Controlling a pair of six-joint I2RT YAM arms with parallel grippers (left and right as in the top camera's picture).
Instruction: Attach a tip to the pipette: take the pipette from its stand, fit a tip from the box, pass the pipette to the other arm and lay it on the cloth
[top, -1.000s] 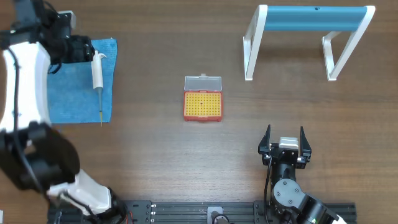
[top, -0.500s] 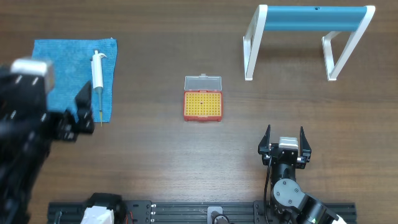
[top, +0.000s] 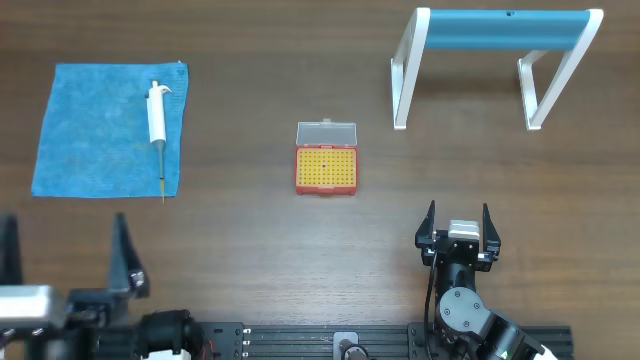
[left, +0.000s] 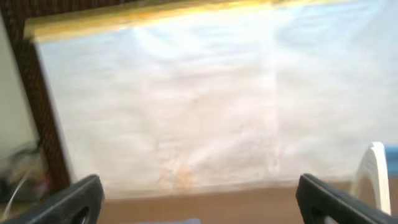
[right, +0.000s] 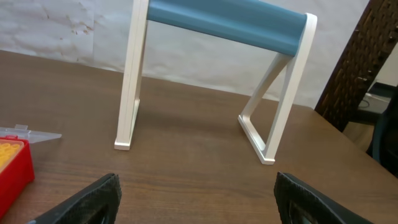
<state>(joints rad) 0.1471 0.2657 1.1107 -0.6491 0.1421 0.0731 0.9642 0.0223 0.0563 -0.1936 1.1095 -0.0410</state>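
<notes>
No legible txt, no labels, brands or nos. readable on tip box (top: 326, 170), pipette (top: 156, 118), stand (top: 500, 30)

The left arm sits high at the near left edge, its gripper (top: 63, 228) with 2 fingers spread wide, pointing far. The right arm stands near right, its gripper (top: 459, 210) also spread apart.

Pipette (top: 157, 115) on cloth (top: 95, 135) at left, tip box (top: 326, 168) centre, stand (top: 500, 55) far right
</notes>
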